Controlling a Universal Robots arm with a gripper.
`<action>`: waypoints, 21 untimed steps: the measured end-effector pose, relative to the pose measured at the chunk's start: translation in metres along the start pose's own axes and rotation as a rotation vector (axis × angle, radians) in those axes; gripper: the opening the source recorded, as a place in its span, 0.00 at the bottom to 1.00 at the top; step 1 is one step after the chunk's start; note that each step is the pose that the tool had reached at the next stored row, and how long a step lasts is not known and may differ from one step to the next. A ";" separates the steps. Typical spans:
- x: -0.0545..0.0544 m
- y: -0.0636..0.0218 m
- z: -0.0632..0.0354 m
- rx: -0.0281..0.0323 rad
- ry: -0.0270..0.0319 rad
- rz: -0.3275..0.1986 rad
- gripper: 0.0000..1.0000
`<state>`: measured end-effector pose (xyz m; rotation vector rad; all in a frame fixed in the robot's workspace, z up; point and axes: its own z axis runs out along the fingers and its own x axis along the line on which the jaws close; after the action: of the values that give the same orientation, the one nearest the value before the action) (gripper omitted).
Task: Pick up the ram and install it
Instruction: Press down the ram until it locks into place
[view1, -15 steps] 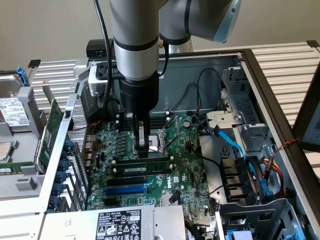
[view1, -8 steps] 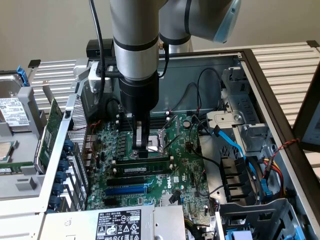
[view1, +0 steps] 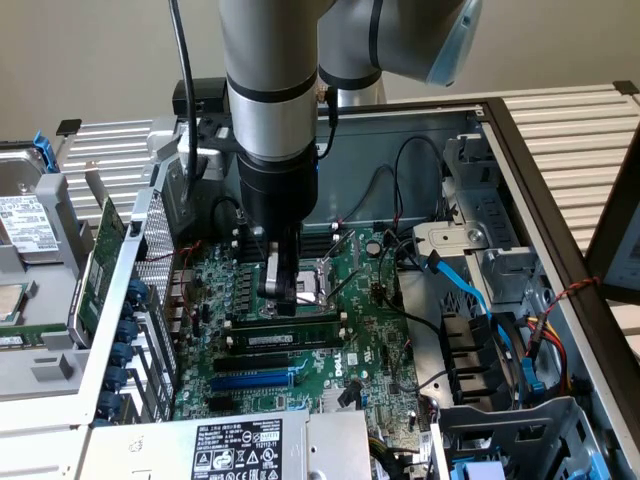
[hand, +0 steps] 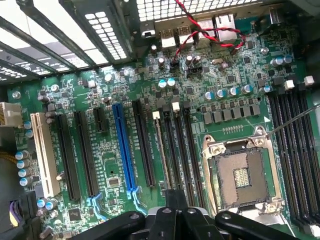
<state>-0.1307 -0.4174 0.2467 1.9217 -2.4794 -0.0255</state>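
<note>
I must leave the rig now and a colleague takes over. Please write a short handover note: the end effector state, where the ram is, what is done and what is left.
End effector: low over the motherboard, directly above the ram; open or shut cannot be told, nor whether it touches the stick.
Ram: standing on edge in a memory slot beside the CPU socket, white label facing out, not lying loose.
Done: the ram is picked up and placed in the slot.
Left: the pictures do not confirm that it is fully seated and latched, so check that.
</note>
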 end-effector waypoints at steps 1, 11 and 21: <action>0.000 0.0000 0.0000 0.0001 -0.0002 0.015 0.11; 0.000 -0.0001 0.0002 0.0011 -0.0025 0.160 0.11; 0.000 0.0000 0.0003 0.0020 -0.0048 0.303 0.11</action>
<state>-0.1307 -0.4174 0.2464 1.5265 -2.7434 -0.0263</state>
